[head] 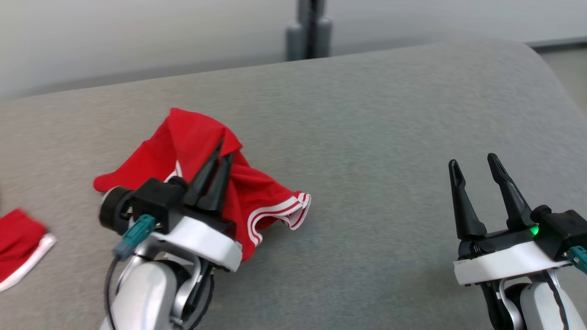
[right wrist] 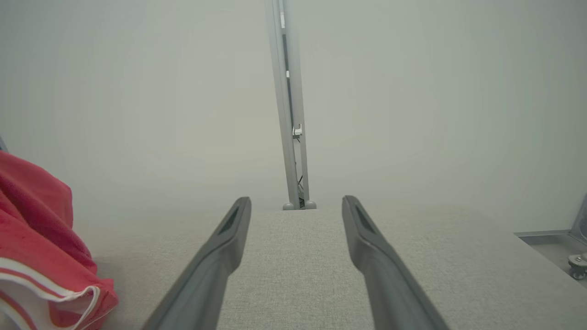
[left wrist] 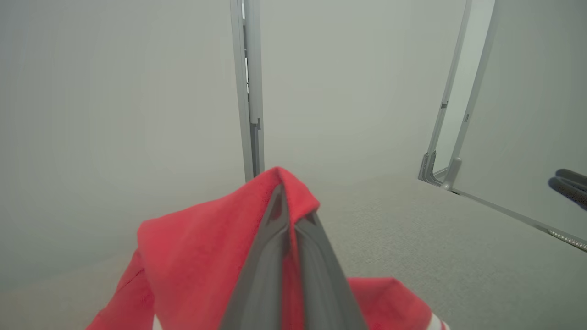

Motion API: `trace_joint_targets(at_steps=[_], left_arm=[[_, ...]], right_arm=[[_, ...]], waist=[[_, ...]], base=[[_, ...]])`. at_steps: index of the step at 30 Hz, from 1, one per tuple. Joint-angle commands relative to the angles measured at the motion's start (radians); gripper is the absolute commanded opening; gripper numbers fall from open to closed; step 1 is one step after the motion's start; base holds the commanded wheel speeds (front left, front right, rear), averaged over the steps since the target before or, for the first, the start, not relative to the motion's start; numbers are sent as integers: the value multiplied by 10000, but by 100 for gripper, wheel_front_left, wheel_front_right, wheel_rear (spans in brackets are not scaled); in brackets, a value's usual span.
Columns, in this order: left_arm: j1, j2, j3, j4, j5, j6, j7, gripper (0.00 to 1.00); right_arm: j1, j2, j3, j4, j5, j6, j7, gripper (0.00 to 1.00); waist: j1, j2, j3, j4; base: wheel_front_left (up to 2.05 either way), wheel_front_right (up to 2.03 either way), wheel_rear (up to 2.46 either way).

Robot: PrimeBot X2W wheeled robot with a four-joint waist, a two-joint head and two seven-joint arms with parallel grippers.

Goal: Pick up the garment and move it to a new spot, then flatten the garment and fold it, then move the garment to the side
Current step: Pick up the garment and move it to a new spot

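Note:
The garment (head: pixel 261 192) is red cloth with white stripes along its hem, bunched and lifted at the left of the grey table (head: pixel 376 137). My left gripper (head: pixel 224 149) is shut on a raised fold of the garment near its top. In the left wrist view the red garment (left wrist: pixel 202 247) drapes over both closed fingers (left wrist: pixel 275 238), peaking at their tips. My right gripper (head: pixel 474 166) stands open over bare table at the lower right, nothing between its fingers. The right wrist view shows those fingers (right wrist: pixel 229 238) spread, with the garment's striped hem (right wrist: pixel 41 275) at the far left.
Another red piece with a white edge (head: pixel 20 247) lies at the table's left edge. A grey post (head: pixel 309 30) stands behind the table's far edge. The table's right side curves down toward the floor (head: pixel 568 68).

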Motion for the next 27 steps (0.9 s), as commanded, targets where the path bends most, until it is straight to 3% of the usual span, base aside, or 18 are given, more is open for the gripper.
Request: trace_joint_targets(at_steps=[1, 5, 16, 17, 18, 19, 23, 27], left_arm=[[-305, -59, -79, 292, -71, -116, -100, 0], [-655, -205, -410, 1628, -201, -282, -302, 0], [-1441, -394, -915, 4062, -413, -552, -939, 0], [-1483, -403, -937, 4183, -482, -569, -1004, 11], [-1496, -411, -993, 4298, -473, -592, -1066, 47], [-1527, -423, -1052, 4369, -458, -585, -1185, 100], [-1610, -454, -1201, 4323, -561, -625, -1687, 100], [-1466, -488, -1006, 3792, -780, -347, -2120, 100]], right_arm=[[-103, -9, -47, 61, 53, -3, -91, 100], [-189, 42, 62, 215, 159, -3, -202, 100], [-346, 88, 83, 592, 360, -3, -499, 100], [-362, 90, 54, 625, 354, -3, -524, 100], [-374, 89, 19, 661, 346, -3, -543, 100], [-392, 91, -36, 706, 329, -3, -547, 100], [-427, 92, -237, 786, 210, -3, -584, 100], [-395, 84, -470, 771, 60, -3, -597, 100]], waist=[[0, 0, 467, -964], [0, 0, 840, -1804], [0, 0, 1413, -2520], [0, 0, 1414, -2501], [0, 0, 1399, -2466], [0, 0, 1375, -2413], [0, 0, 1190, -2078], [0, 0, 936, -1575]], base=[[0, 0, 0], [0, 0, 0], [0, 0, 0], [0, 0, 0], [0, 0, 0], [0, 0, 0], [0, 0, 0], [0, 0, 0]])
